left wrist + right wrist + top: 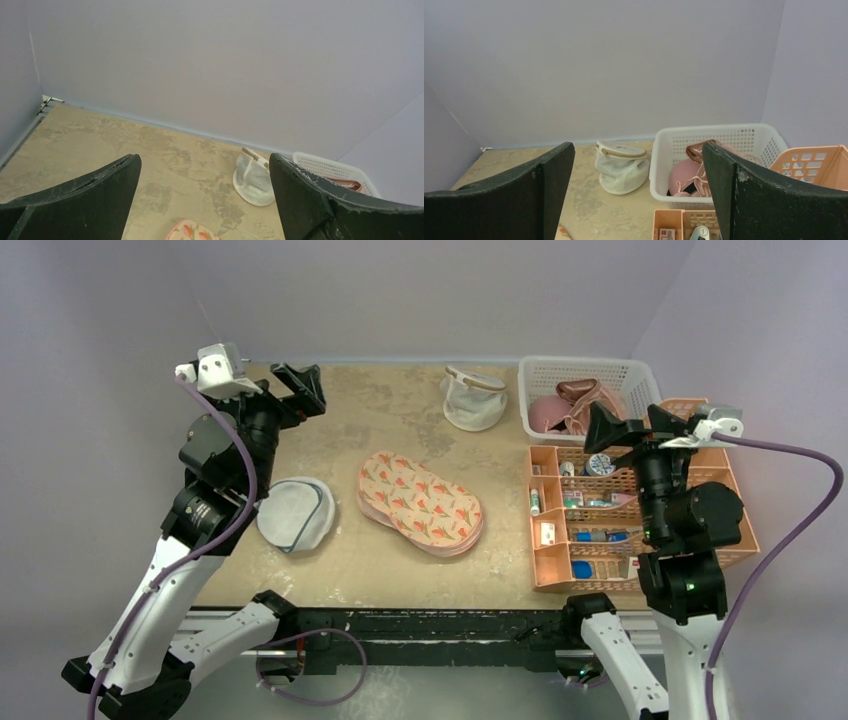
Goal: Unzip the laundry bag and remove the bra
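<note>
1. The laundry bag [420,502] lay flat near the middle of the table [380,410], its long axis running from far left to near right. From above it could not be told whether its zip was open or closed.
2. The left gripper [297,390] hung over the far-left part of the table, jaws spread wide with nothing between them. The bag lay well apart from it, closer to the arm bases and off to its right.
3. The right gripper [632,428] was likewise released and empty, above the far end of the orange organiser tray [545,540]. The bag lay well to its left.
4. The bra [585,395] lay in the white basket [585,362] at the far-right corner, against a pink rounded thing [547,412]. It was just beyond the right gripper and not touching it.
5. A round mesh pouch [293,513] lay just left of the bag, and a cup-shaped mesh pouch [473,398] stood beyond the bag, beside the basket.
</note>
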`<state>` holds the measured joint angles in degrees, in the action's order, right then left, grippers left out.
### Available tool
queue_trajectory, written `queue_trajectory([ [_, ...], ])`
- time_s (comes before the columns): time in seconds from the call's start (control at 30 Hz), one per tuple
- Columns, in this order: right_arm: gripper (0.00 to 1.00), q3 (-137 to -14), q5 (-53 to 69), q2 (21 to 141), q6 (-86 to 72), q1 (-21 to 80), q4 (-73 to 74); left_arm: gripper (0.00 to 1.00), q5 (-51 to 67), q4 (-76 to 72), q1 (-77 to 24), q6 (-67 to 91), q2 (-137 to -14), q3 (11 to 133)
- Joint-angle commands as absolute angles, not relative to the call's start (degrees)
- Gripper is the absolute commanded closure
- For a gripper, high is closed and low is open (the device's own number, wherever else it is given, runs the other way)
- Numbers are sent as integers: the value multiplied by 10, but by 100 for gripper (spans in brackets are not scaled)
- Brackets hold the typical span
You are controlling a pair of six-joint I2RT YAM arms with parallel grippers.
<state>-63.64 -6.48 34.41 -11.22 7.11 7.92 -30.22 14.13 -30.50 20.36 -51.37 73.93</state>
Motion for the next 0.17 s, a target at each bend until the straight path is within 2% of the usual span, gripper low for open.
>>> queue_trajectory([
  [0.0,0,-660,-55,335,-95,73,71,0,-298,132,-302,197,-506,750],
  [0.13,0,-638,-61,312,-91,73,54,0,-295,133,-302,199,-507,748],
])
